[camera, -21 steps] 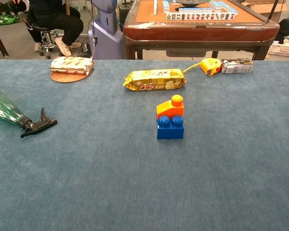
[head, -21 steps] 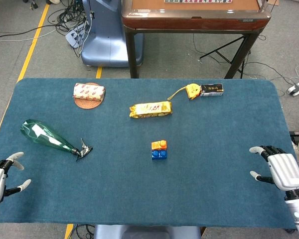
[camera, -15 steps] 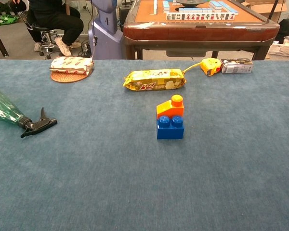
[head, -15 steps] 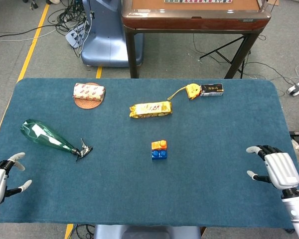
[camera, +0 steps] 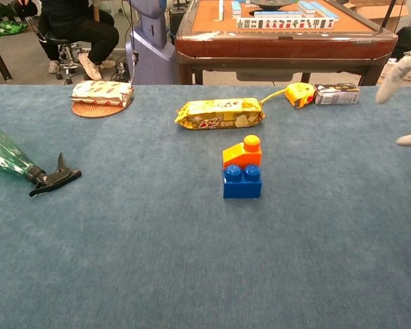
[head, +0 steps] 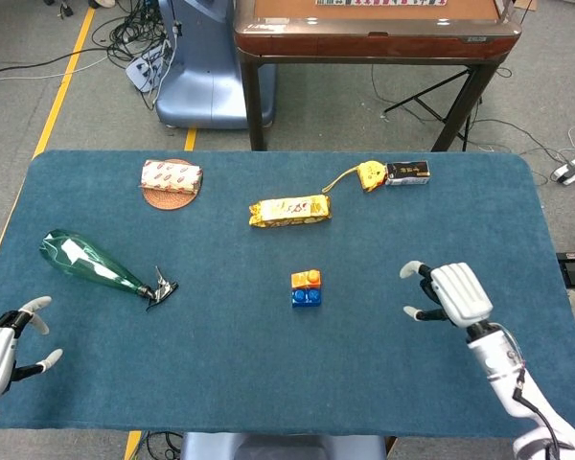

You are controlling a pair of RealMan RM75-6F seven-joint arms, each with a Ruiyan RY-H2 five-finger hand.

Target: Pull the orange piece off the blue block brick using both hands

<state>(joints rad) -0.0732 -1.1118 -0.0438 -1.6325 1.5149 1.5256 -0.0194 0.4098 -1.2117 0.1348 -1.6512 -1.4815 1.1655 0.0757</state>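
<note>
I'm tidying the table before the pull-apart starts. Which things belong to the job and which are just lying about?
Belong to the job:
orange piece
blue block brick
left robot hand
right robot hand

Just lying about:
green spray bottle
yellow snack pack
wrapped snack on a coaster
yellow tape measure
small dark box

We see printing on the yellow snack packet (camera: 220, 113) and the small carton (camera: 337, 94), but we can't read any of it. The wrapped pack (camera: 102, 91) shows only a pattern.
</note>
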